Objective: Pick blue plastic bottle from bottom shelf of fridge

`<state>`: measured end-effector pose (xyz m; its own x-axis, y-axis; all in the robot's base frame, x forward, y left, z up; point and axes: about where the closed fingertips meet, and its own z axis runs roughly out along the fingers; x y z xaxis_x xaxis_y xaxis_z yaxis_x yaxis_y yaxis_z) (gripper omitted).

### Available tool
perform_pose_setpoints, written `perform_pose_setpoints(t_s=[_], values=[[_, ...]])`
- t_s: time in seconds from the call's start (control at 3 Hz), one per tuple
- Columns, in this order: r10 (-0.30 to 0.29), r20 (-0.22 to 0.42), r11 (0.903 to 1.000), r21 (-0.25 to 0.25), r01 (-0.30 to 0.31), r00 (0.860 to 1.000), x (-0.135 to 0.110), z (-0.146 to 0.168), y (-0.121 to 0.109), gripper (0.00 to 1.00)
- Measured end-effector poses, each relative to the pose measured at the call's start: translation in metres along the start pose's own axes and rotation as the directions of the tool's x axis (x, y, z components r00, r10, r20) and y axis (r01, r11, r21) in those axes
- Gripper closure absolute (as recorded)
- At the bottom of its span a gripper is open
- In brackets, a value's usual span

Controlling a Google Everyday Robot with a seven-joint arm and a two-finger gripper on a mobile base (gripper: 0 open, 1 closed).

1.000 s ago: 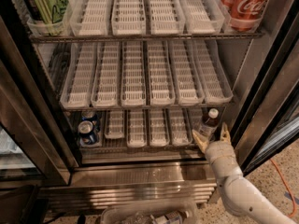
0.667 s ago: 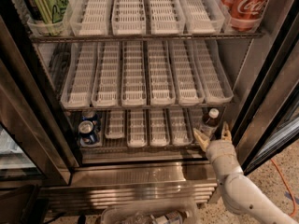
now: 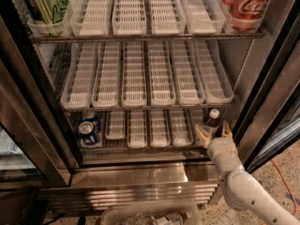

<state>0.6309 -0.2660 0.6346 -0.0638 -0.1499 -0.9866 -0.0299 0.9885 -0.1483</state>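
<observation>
Camera view looks down into the open fridge [image 3: 240, 69], whose bottom shelf [image 3: 154, 149] carries a row of white lane trays, most of them bare. At that shelf's left end stand blue cans [image 3: 87, 130], which are not the target. The white arm [image 3: 243, 191] rises from below the shelf's right front corner, over the steel sill [image 3: 140, 172] just under the shelf. The gripper [image 3: 214, 135] sits at the shelf's right end, level with the front edge, with its tan fingers [image 3: 202, 136] spread apart and nothing clamped. The bottle [image 3: 212, 121] stands upright at that same right end, its white cap and dark neck showing above the wrist and its lower body between the two fingers. I cannot tell whether either finger touches it. The step in hand appears to be the final approach and enclosing of the bottle, with the grasp itself not yet made. The next move calls for closing squarely on the bottle's body without tipping it back. After that it needs a slight lift and a straight pull outward over the shelf's front edge, clear of the door frame on the right.
</observation>
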Motion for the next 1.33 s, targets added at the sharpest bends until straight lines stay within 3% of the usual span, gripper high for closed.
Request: perform_pose_setpoints(t_s=[1.0, 1.33], values=[[0.072, -0.026, 0.9974, -0.007, -0.072, 0.997, 0.0042, 0.0134, 0.0015, 0.22], [0.076, -0.028, 0.9971, -0.009, -0.076, 0.997, 0.0054, 0.014, 0.0015, 0.41]])
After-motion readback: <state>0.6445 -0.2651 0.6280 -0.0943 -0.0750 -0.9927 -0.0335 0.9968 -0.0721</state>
